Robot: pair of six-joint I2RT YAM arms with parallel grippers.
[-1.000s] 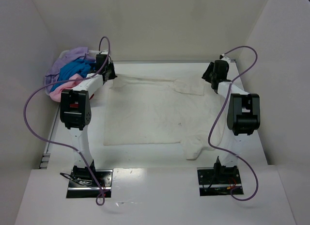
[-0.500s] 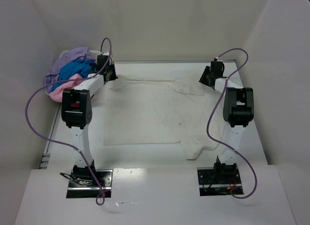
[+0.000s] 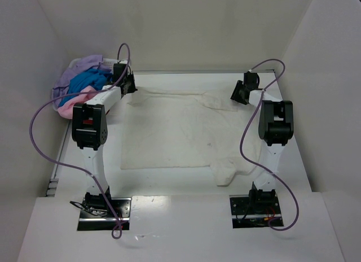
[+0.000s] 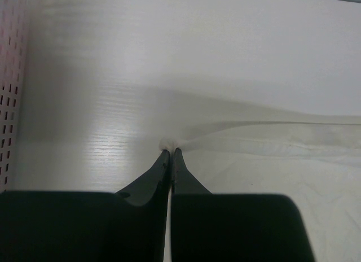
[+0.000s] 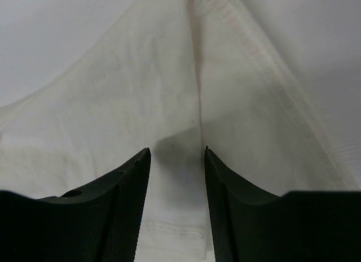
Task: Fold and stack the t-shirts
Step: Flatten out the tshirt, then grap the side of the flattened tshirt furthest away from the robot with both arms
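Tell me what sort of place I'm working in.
Probably a robot test cell: plain white walls box in a white table, with the left arm and right arm bolted at its near edge and a cream-white t-shirt spread flat.

There are four shirts to count. One cream shirt (image 3: 180,132) lies flat in the middle of the bench (image 3: 169,180). Three more sit in a heap at the far left corner: one lilac shirt (image 3: 79,67), one blue shirt (image 3: 90,80) and one pink shirt (image 3: 70,105). There is one white basket (image 4: 8,75) with little holes. There are two arms, the left arm (image 3: 90,126) and the right arm (image 3: 275,123). Each arm has two fingers, the left fingers (image 4: 151,180) and the right fingers (image 5: 131,194). There are two purple cords (image 3: 35,132), one on each arm.
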